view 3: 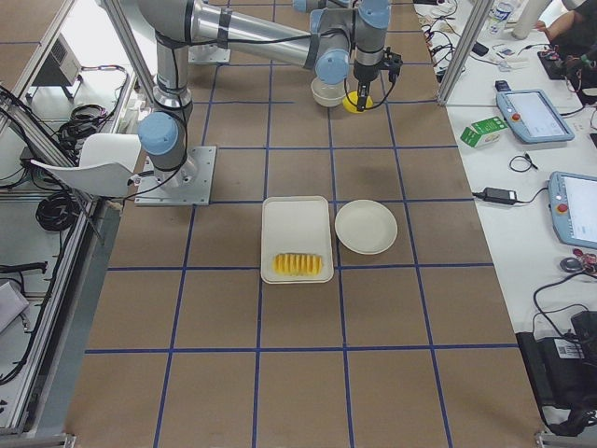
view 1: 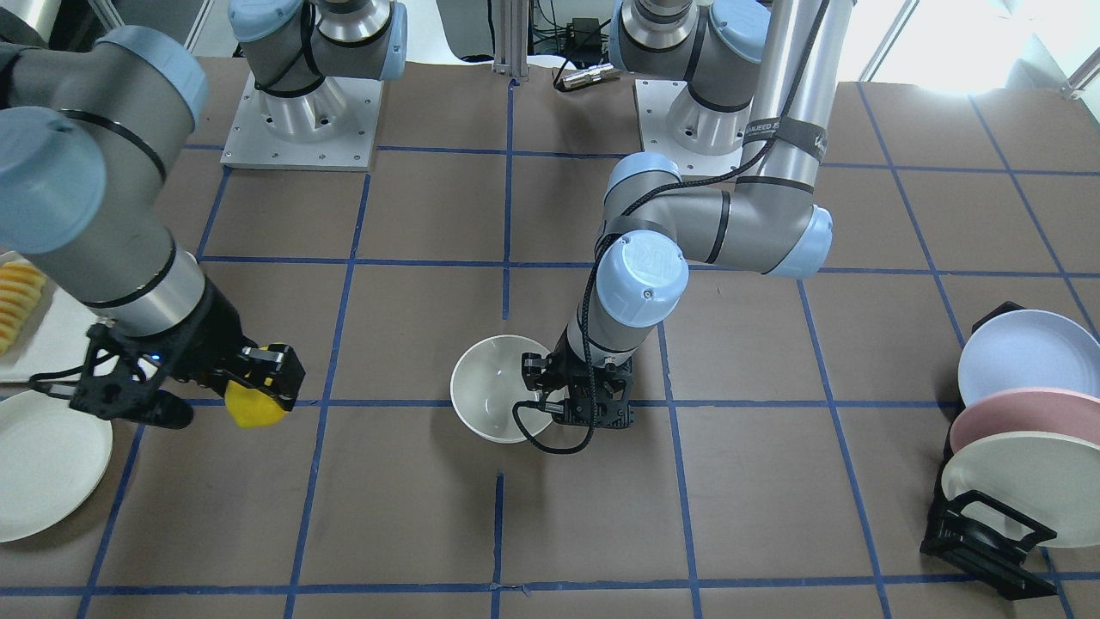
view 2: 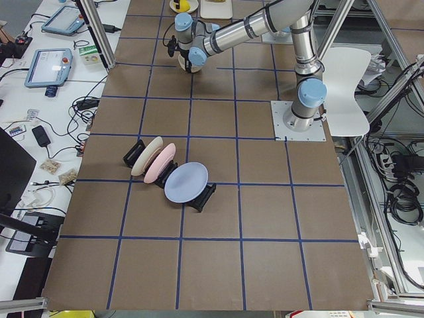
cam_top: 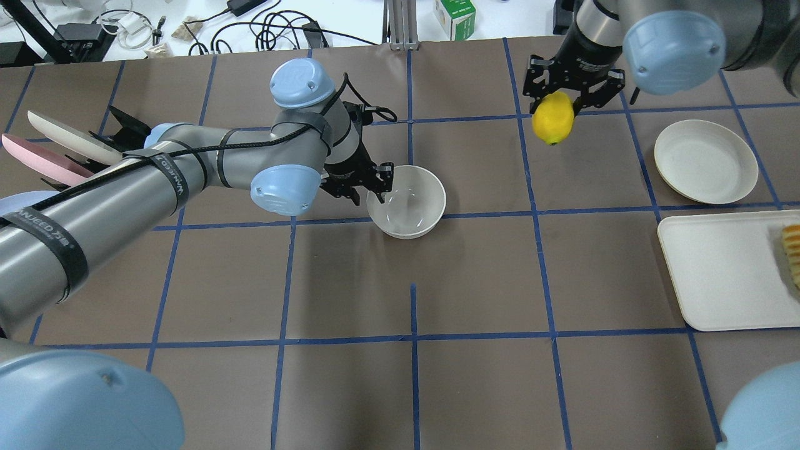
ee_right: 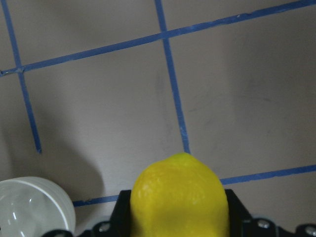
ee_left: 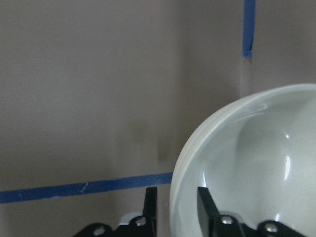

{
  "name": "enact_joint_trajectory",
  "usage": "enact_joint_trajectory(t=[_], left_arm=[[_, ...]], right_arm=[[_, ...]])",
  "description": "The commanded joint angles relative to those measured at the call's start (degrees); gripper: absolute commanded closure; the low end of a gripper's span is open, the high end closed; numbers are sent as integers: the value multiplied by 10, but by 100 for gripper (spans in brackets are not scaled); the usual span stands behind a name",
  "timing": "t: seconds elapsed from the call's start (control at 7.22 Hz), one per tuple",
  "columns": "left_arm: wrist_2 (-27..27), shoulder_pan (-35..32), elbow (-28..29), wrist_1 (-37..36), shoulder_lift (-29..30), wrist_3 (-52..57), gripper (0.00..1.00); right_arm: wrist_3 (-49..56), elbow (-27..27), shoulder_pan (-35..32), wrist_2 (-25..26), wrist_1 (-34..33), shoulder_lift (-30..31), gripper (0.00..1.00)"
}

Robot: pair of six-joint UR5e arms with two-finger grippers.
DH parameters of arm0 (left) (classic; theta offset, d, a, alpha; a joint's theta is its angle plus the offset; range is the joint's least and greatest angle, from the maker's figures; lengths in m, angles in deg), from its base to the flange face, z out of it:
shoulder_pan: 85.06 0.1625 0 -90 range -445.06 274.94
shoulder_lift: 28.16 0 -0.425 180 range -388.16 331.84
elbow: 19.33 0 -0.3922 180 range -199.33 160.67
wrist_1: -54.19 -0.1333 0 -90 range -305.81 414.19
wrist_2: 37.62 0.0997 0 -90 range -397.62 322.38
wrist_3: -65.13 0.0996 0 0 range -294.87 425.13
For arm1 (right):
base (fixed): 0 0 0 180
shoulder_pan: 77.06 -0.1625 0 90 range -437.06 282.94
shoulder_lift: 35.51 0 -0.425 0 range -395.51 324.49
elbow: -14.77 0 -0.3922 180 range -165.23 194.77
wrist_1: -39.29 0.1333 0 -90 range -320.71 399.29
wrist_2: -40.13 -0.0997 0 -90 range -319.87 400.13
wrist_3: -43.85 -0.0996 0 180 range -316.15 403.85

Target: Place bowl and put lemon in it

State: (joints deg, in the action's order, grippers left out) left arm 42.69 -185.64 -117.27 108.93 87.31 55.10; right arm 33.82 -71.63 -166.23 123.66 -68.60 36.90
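Observation:
The off-white bowl (cam_top: 407, 203) stands upright on the brown table near its middle; it also shows in the front view (view 1: 494, 387). My left gripper (cam_top: 377, 187) straddles the bowl's rim on its left side, one finger (ee_left: 151, 210) outside and one inside, opening to let go of the rim (ee_left: 183, 163). My right gripper (cam_top: 555, 100) is shut on the yellow lemon (cam_top: 553, 119) and holds it above the table, well to the right of and beyond the bowl. In the right wrist view the lemon (ee_right: 178, 197) fills the bottom and the bowl (ee_right: 29, 210) sits at the lower left.
A flat cream plate (cam_top: 706, 161) and a white tray (cam_top: 719, 275) with a ridged bread roll lie on the right. A black rack with three plates (view 1: 1023, 430) stands on the robot's far left. Blue tape lines grid the table.

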Motion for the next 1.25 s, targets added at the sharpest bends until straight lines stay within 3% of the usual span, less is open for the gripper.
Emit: enact_joint_trajectory(t=[0.0,0.42,0.69,1.11], left_arm=[[6,52,28,82,-60,46,8],[105,84,53,267,-162,126,8],[107,91,91,362,-224,143,5],[92,110,102,382,-234,149,4]], right_arm=[[-52,-1,-49,-10,-29,-17,100],[-135,-1,-155,-11,-128,-74,100],[-148,-6,-201,-11,-152,-115,100],[-149,-29,-204,-8,-144,-115,100]])
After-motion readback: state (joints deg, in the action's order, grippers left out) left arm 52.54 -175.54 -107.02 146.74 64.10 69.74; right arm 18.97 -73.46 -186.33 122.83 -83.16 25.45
